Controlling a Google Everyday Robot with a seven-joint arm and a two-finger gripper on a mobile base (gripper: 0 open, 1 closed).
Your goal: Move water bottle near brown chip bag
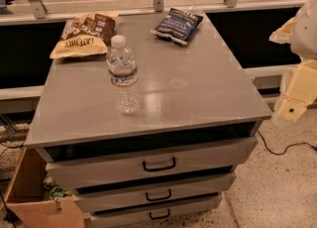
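The gripper (296, 95), open and empty, hangs beyond the right edge, so a long sideways reach could topple the upright water bottle (122, 73) standing left of centre, just before the back-left corner's brown chip bag (84, 34).

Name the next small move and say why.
Probably swing the gripper in over the cabinet toward the bottle. The gripper hangs beyond the cabinet's right edge, apart from the bottle, which stands upright, untouched, just in front of the brown bag.
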